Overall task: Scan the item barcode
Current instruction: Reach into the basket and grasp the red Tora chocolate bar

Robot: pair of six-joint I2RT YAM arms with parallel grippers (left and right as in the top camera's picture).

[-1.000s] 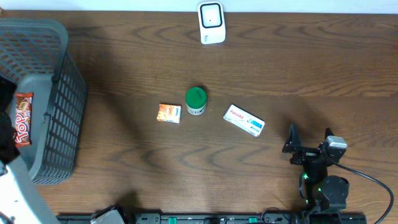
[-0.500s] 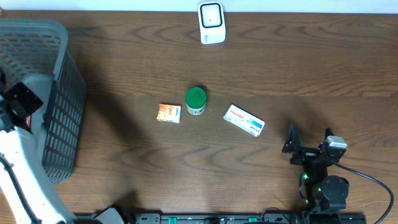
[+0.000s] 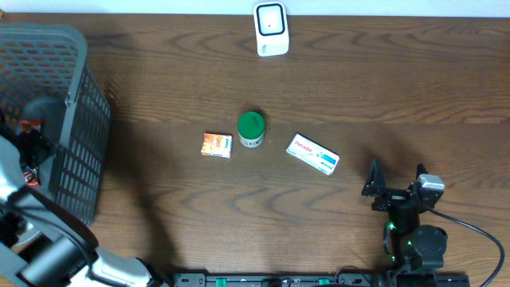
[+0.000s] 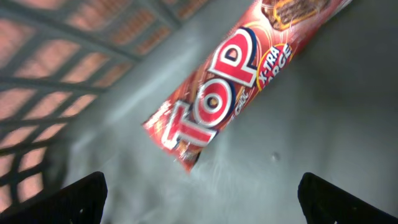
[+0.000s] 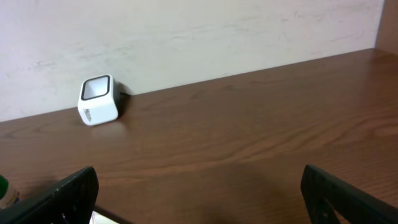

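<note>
Your left hand [image 4: 214,202] hangs wide open with nothing in it, looking straight down at the TOP chocolate bar [image 4: 230,81], which lies flat on the floor of the grey basket [image 3: 72,96] at the left edge of the worktop [image 3: 358,80]. The fingertips are clear of the wrapper on both sides. Your right hand [image 5: 202,199] is also fully open and empty, parked near the worktop's near edge towards the right corner, facing the white scanner [image 3: 271,29] that stands at the middle of the far edge.

Nothing is at the scanner, so no scan is under way. Whether the bar in the basket has had its barcode read you cannot tell from these views. What looks left is plain enough — the orange packet [image 3: 217,144], the green-lidded tub [image 3: 251,127] just beside it and the white medicine box [image 3: 313,155] lie in a row mid-worktop, well apart from both hands and the scanner, each probably waiting to be picked up and shown to it.
</note>
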